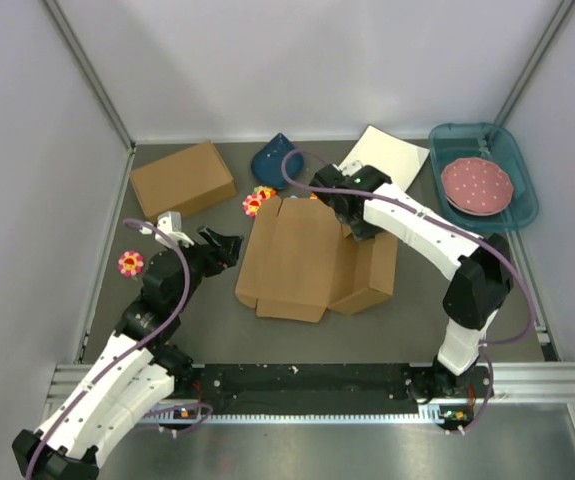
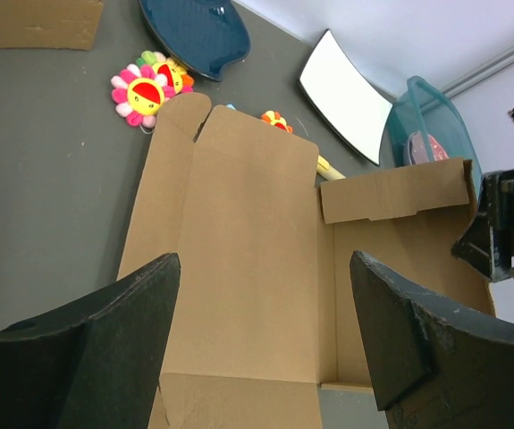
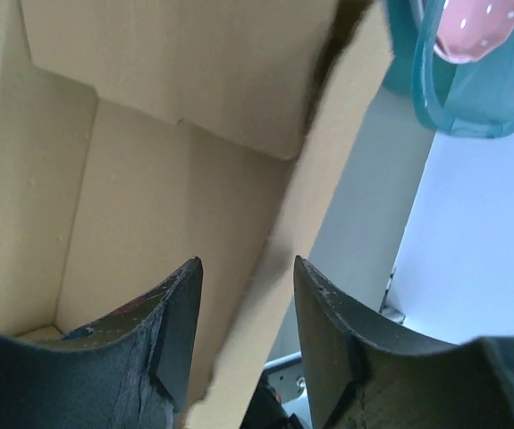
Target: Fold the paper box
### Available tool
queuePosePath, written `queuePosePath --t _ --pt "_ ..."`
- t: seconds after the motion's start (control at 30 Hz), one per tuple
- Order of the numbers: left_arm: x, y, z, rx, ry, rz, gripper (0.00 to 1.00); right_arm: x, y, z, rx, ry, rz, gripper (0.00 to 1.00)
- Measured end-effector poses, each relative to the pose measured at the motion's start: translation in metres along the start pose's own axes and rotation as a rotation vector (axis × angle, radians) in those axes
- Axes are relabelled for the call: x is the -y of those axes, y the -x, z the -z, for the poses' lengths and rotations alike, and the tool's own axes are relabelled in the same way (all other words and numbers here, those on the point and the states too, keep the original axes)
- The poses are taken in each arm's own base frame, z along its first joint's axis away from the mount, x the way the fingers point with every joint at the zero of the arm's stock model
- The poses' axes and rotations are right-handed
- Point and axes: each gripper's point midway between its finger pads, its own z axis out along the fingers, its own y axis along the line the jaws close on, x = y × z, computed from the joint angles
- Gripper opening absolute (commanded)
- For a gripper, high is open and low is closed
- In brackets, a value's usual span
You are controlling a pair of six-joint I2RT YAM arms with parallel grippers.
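Observation:
The paper box (image 1: 302, 258) lies mostly flat in the middle of the table, a brown cardboard cut-out with flaps spread. Its right part is folded up into low walls. My left gripper (image 1: 229, 245) is open and empty just off the box's left edge. In the left wrist view its gripper (image 2: 265, 256) hovers over the box's wide panel (image 2: 230, 206). My right gripper (image 1: 352, 226) is at the box's far right. In the right wrist view the gripper (image 3: 247, 261) is open and straddles a raised side wall (image 3: 315, 170), with gaps on both sides.
A deeper brown cardboard box (image 1: 182, 178) sits at the back left. A dark blue dish (image 1: 275, 160), a white sheet (image 1: 387, 155) and flower toys (image 1: 257, 201) lie behind the paper box. Another flower toy (image 1: 130, 263) is at the left. A teal tray (image 1: 515, 175) with a pink plate (image 1: 477, 184) stands back right.

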Motion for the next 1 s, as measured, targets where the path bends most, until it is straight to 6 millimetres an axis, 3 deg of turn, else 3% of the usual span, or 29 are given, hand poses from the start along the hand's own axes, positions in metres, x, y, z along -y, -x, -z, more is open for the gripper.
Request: queuePosePath --t 0.23,0.43,0.63,0.8,1.0 --pt "-0.006 -0.008 0.0 -0.017 0.015 -0.004 0.82 0.005 -0.049 -0.022 -0.129 -0.033 0.045 0.15" --pt "-0.006 -0.007 0.0 -0.015 0.012 -0.004 0.82 0.008 -0.082 -0.024 -0.194 -0.002 0.02 0.0" --pt "-0.006 -0.007 0.0 -0.017 0.013 -0.004 0.81 0.011 -0.111 -0.024 -0.235 0.143 -0.144 0.0" --pt "-0.007 -0.009 0.0 -0.023 0.015 -0.004 0.81 0.012 -0.116 -0.02 -0.186 0.254 -0.339 0.0" --pt "-0.009 -0.011 -0.003 -0.035 0.029 -0.018 0.82 -0.012 -0.116 -0.021 -0.154 0.37 -0.509 0.0"
